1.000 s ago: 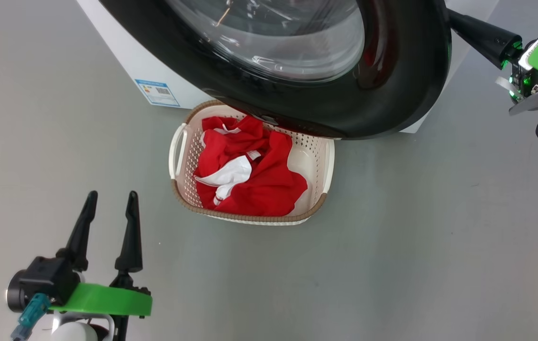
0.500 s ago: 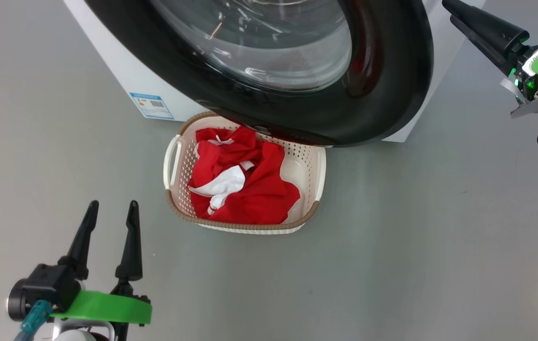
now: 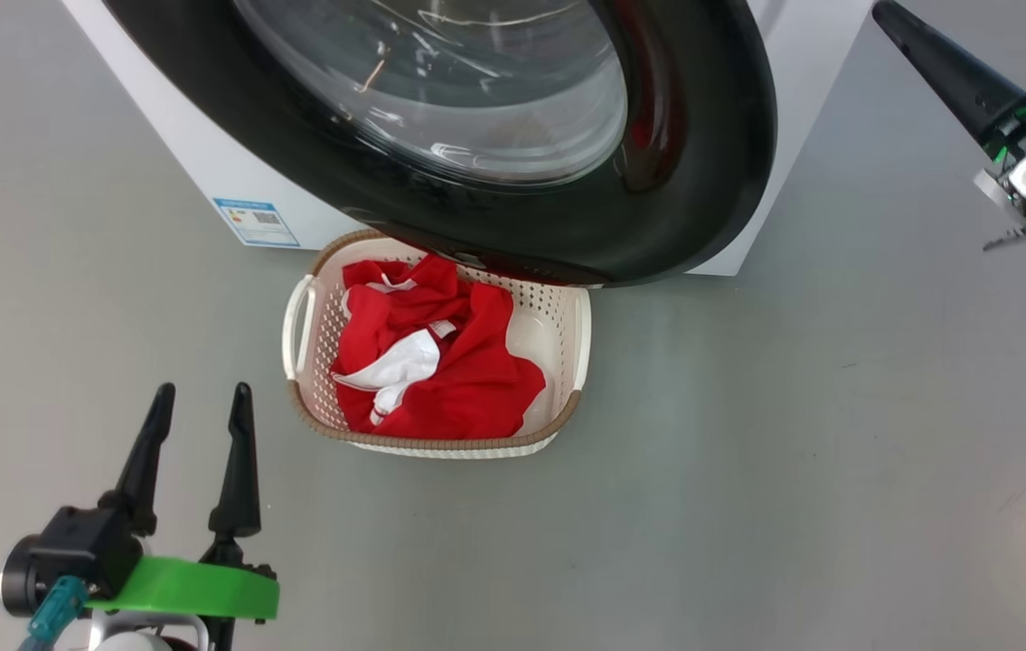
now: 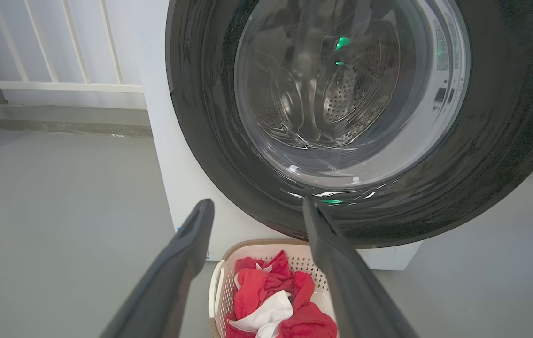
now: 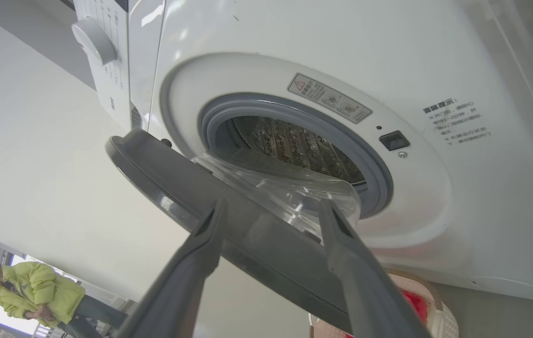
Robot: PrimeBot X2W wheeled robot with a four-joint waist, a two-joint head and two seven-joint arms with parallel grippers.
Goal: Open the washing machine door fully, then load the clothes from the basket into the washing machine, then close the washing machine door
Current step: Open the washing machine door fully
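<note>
The washing machine door [image 3: 693, 181], black-rimmed with a bulging glass window, stands partly open over the back of the basket [image 3: 300, 312]. The clothes [image 3: 458, 380], red with white panels, lie heaped in the basket. My right gripper [image 3: 883, 14] hangs right of the door's edge, apart from it. In the right wrist view it [image 5: 272, 204] is open, with the door's grey inner side [image 5: 191, 188] beyond its fingers and the washing machine [image 5: 341, 47] drum [image 5: 294, 141] showing behind. My left gripper [image 3: 199, 391] is open and empty, near left of the basket, pointing at the door [image 4: 505, 141].
A blue label [image 3: 255, 221] sits low on the washer's white front. Grey floor spreads around the basket. A white railing [image 4: 59, 84] stands behind, left of the machine. A person in a yellow-green jacket [image 5: 36, 291] stands far off.
My right gripper has opened off the door's rim and drawn back to the right. The head camera has shifted, sliding the whole scene left and down. The left gripper keeps its pose.
</note>
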